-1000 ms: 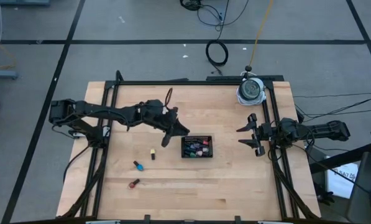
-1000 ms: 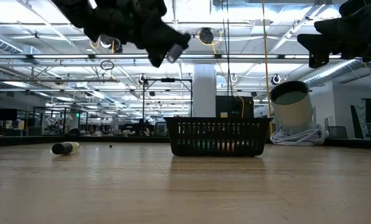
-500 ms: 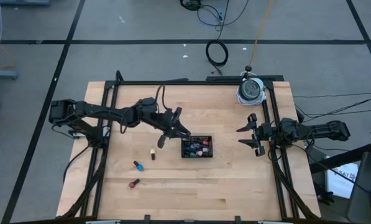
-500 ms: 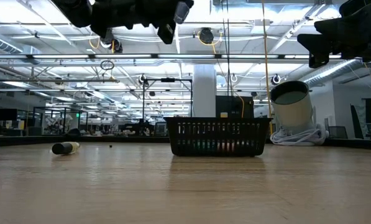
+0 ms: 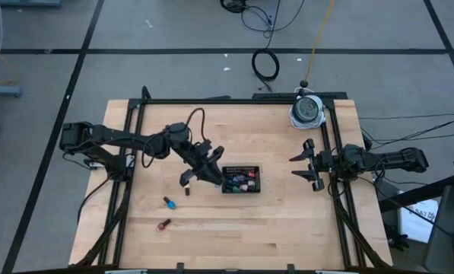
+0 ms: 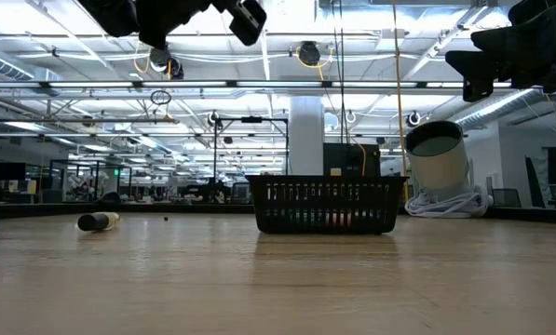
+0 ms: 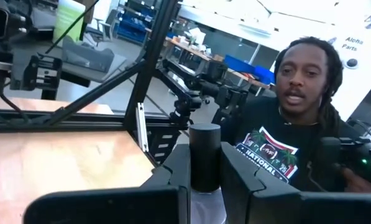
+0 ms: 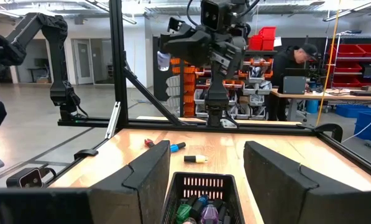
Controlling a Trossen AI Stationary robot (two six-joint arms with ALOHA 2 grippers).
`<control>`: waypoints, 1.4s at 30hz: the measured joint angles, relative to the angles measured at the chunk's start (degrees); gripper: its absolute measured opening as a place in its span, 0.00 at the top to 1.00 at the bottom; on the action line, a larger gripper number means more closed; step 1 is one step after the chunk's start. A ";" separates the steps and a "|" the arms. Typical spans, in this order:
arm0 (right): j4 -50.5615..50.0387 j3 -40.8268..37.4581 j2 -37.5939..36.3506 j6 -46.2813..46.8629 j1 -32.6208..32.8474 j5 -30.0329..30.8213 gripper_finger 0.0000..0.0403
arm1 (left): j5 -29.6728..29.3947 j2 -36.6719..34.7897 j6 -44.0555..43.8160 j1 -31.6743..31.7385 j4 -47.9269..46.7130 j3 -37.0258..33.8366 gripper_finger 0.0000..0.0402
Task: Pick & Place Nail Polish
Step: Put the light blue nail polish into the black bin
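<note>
From above, your left end effector (image 5: 187, 181) hovers beside the tray (image 5: 240, 180) (bottles inside); three bottles (image 5: 166, 202) lie on the counter (image 5: 287, 221). Its wrist view shows fingers (image 7: 173, 177) pinching a bottle (image 7: 205, 157). Your right end effector (image 5: 309, 164) waits, spread.

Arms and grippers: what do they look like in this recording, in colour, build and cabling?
Both arms are dark, nearly black, built of jointed segments. A black cable loops up from the left arm's forearm. The left gripper shows as a dark, blocky head. The right gripper has two broad, matte dark fingers with angular, wedge-shaped faces. No markings are readable on either arm.
</note>
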 joint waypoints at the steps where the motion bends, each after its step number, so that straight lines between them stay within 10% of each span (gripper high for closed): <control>1: 0.00 0.00 -0.01 0.00 -0.01 0.01 0.52 | -0.21 0.00 0.00 -0.08 -0.21 0.00 0.90; 42: 0.00 -0.04 0.01 0.00 0.01 0.00 0.52 | -3.60 0.00 6.06 -2.37 -5.27 0.07 0.90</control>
